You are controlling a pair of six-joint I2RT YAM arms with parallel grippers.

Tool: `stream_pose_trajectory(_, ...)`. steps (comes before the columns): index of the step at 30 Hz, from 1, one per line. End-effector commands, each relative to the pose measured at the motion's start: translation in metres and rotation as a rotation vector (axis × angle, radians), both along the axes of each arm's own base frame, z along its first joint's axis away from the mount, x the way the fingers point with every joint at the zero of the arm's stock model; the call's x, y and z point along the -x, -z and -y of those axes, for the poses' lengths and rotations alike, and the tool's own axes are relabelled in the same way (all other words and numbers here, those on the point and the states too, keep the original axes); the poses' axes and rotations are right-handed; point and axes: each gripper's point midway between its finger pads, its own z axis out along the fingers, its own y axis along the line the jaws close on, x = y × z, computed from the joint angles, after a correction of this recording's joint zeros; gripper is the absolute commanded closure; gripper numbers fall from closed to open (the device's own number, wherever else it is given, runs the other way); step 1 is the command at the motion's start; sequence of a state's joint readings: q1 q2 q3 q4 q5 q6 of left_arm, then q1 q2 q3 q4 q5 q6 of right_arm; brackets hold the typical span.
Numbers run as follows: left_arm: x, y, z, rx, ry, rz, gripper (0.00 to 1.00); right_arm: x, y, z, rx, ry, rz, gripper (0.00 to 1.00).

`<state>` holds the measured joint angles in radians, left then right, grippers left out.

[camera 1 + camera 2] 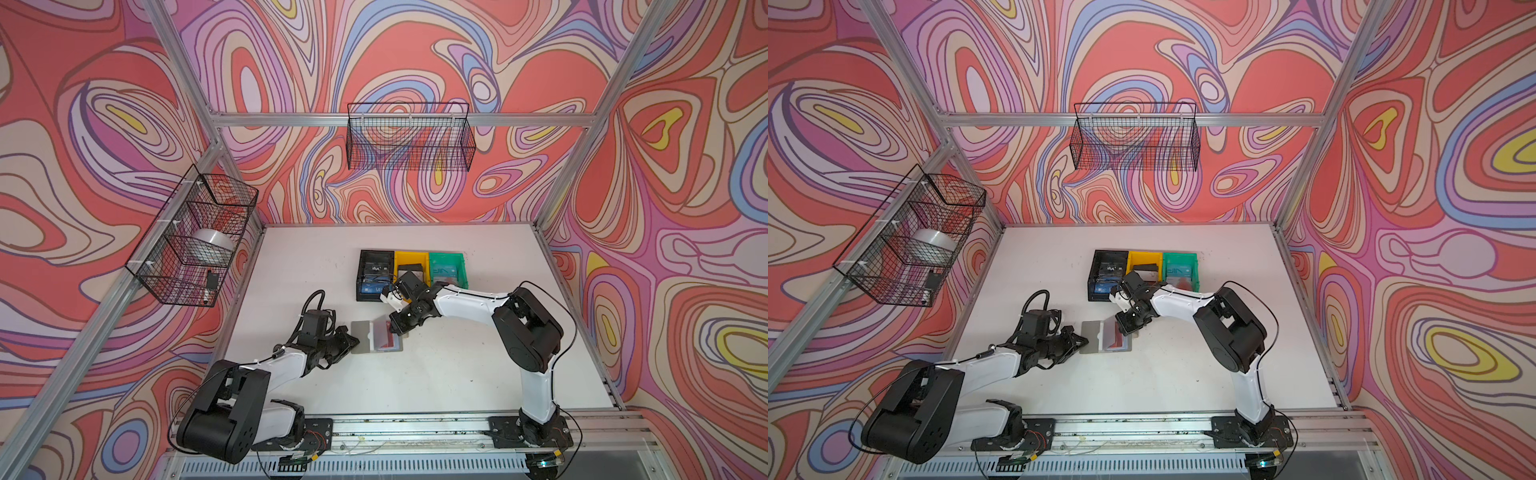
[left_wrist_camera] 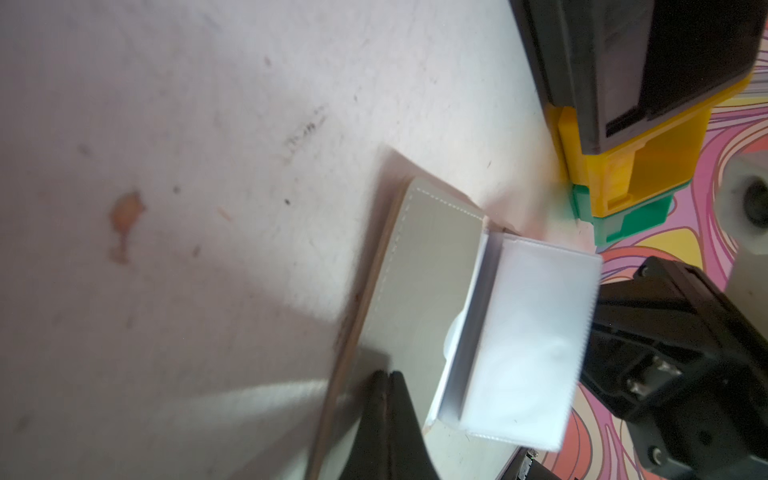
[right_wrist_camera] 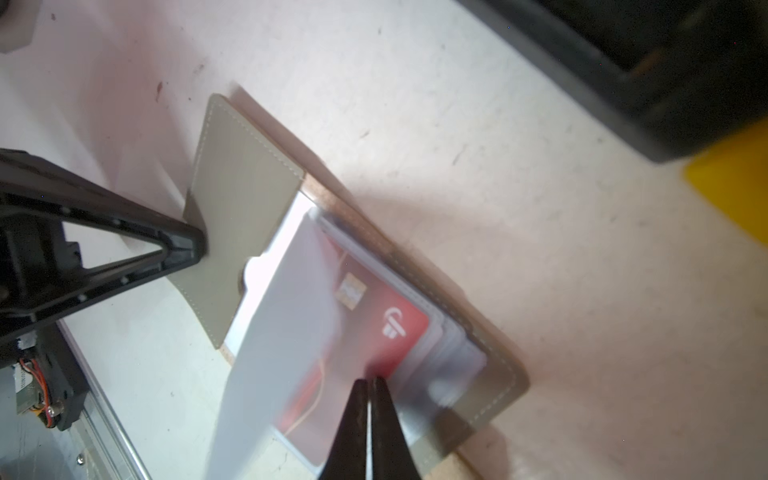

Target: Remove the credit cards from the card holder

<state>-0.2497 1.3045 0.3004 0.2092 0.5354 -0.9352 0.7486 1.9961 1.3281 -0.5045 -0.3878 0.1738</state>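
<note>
A: Nearest first. What's the L arm (image 1: 286, 361) doing?
B: It reaches in from the near-left of the card holder (image 1: 360, 337). L jaws are shut, tips together, touching the outer edge of the holder's grey flap. Can't tell if they clamp the flap or just press on it.
A: And the holder itself?
B: It lies open, flat on the counter (image 1: 436, 374). A clear sleeve page (image 3: 286, 332) stands tilted up from its middle. A red card (image 3: 399, 328) sits in a sleeve on the half opp. the flap.
A: R jaws?
B: R arm (image 1: 465, 305) comes in from the holder's right. R jaws are closed nearly tip to tip w/ only a hairline slit. The tips sit at the red card's edge. Can't tell if they nip card, sleeve or neither.
A: Beyond that?
B: Just past the holder are 3 bins in a row, side by side: black bin (image 1: 360, 274), yellow bin (image 1: 410, 254), green bin (image 1: 446, 254). A blue card (image 1: 372, 287) lies in the black one. Well behind, a wire basket (image 1: 409, 137) hangs on the back wall.
</note>
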Motion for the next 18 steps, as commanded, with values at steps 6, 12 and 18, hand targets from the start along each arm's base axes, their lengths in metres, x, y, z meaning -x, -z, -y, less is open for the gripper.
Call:
stream_pose_trajectory(6, 0.004, 0.007, 0.000, -0.010, 0.007, -0.023, 0.96, 0.012, -0.001, -0.025, -0.036, -0.069, -0.031, 0.92)
stream_pose_trajectory(12, 0.001, -0.003, 0.004, 0.014, 0.019, -0.008, 0.95, 0.022, -0.020, -0.052, -0.170, -0.137, -0.074, 0.92)
stream_pose_trajectory(18, -0.002, -0.044, 0.001, 0.012, 0.009, 0.082, 0.87, 0.017, -0.026, -0.071, -0.224, -0.140, -0.091, 0.92)
